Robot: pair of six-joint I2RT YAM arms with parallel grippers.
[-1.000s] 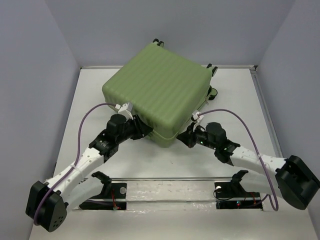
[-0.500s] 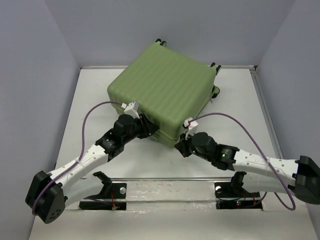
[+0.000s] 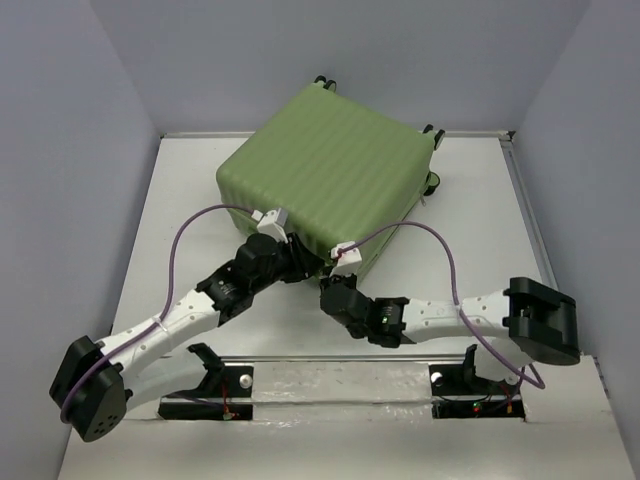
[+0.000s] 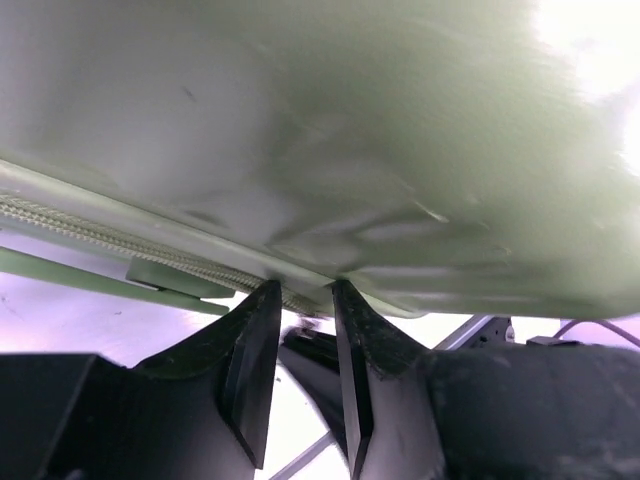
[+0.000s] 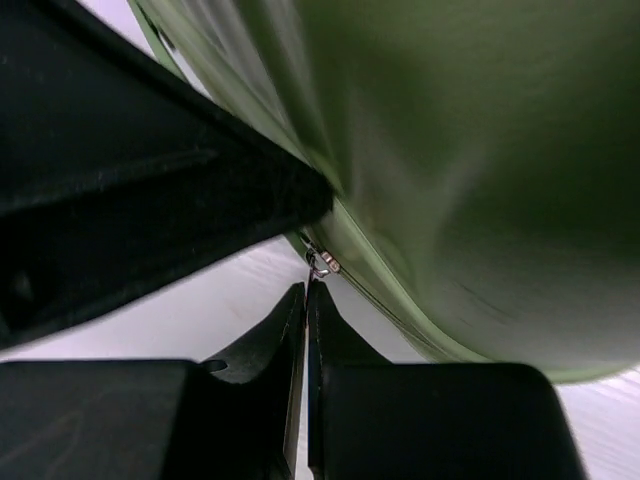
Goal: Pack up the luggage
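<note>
Luggage (image 3: 325, 180) lay shut, ribbed shell up, on the table (image 3: 190, 200). It sat mid-to-far, turned cornerwise, wheels (image 3: 321, 82) at the far side. Both arms were in at its near corner. L gripper (image 3: 293, 263) sat right at that corner. Wrist cam showed its fingers (image 4: 252, 350) a narrow gap apart, tips up against the zip seam (image 4: 120, 235). Couldn't tell whether they nipped the rim or just touched it. R gripper (image 3: 328, 288) was just beside it, on the right. Its fingers (image 5: 275, 345) were pressed together w/ only a hairline slit. The small metal zip pull (image 5: 320, 263) sat right at the tips, apparently pinched.
</note>
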